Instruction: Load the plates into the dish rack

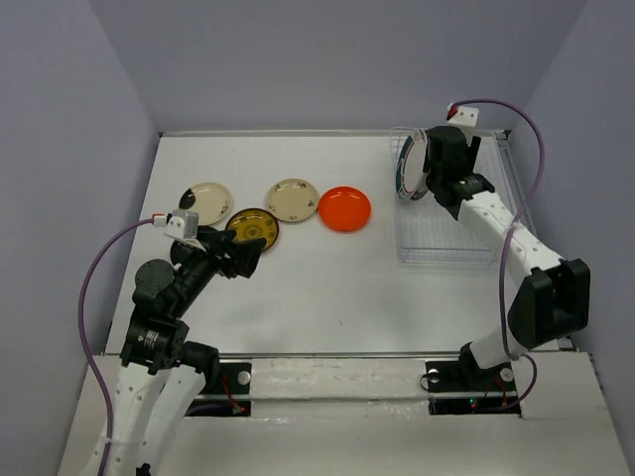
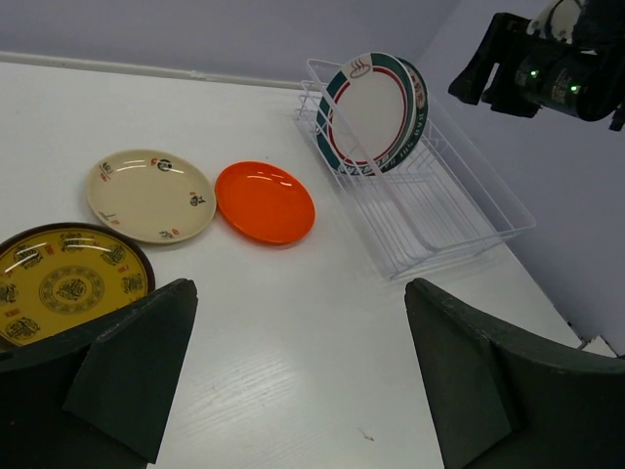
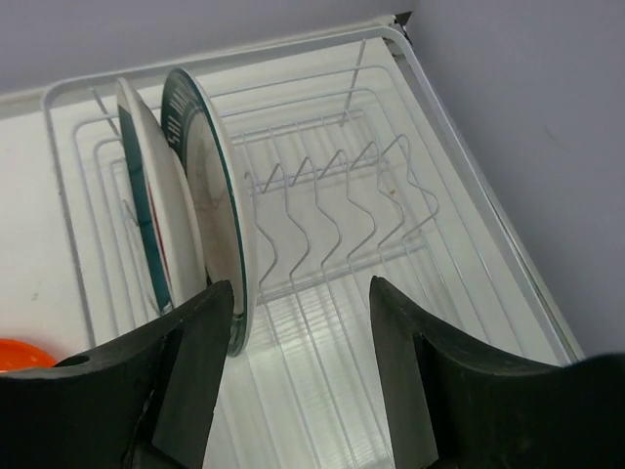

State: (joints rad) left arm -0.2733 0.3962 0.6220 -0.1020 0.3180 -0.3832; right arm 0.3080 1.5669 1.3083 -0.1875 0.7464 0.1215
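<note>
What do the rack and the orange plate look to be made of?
The rack looks like thin metal wire with a glossy white coating, judging by its bent prongs and fine grid. The orange plate is probably melamine or plastic: uniform colour, smooth gloss, soft highlights. Glazed ceramic cannot be ruled out.

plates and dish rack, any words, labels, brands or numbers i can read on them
No legible words or numbers in any view.
Amber plate: dark ornamental marks, too small to read.
Cream plate: small dark rim marks, unreadable.
Teal-rimmed plate: small emblem near its top rim, too small; pale rim marks in the right wrist view, blurred.
Dish rack: no label seen.
</note>
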